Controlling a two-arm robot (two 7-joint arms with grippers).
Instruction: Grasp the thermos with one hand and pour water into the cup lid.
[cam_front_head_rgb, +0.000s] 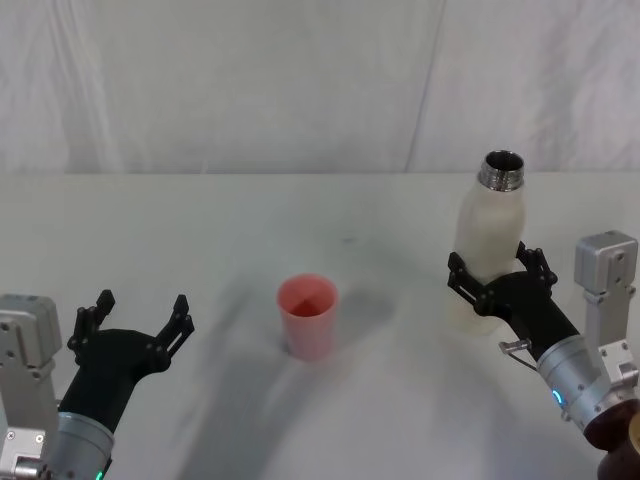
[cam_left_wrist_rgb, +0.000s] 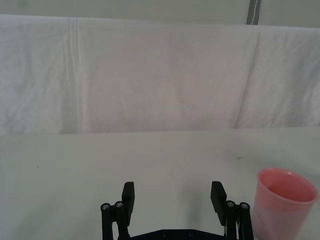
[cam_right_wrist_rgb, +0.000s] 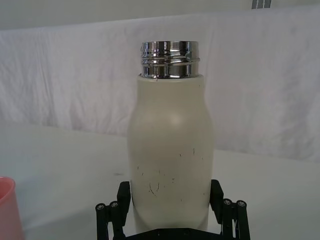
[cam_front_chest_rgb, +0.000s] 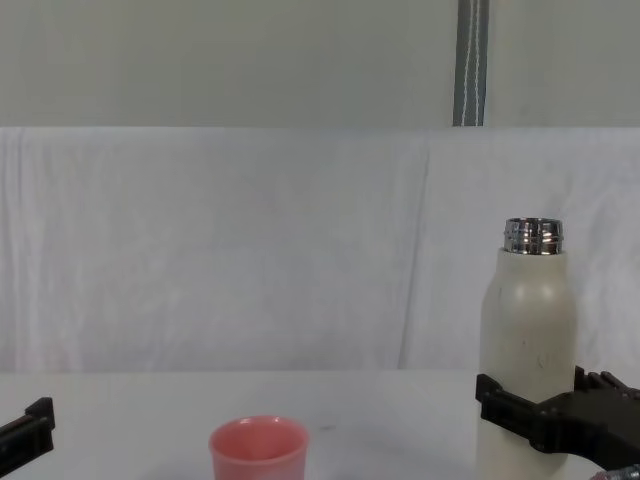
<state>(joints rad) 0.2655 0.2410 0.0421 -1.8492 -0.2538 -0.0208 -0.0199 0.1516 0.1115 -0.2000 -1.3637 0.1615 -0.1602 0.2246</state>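
A white cloth backdrop hangs behind a plain white desk (cam_front_head_rgb: 200, 230), leaving nothing to obstruct either arm. The thermos (cam_front_head_rgb: 487, 245) stands upright on the robot's right side of the desk, uncapped, its steel neck facing up so it can pour once tipped. The right end effector (cam_front_head_rgb: 489, 274) straddles the lower body of the thermos, a finger on each side close against the wall; it is still open, not yet clamped on, low enough to swing the neck over. The left end effector (cam_front_head_rgb: 134, 316) waits spread open and empty, apart from the cup. The cup lid (cam_front_head_rgb: 308, 316) sits mouth up near the desk's middle, between the arms, well apart from the thermos.
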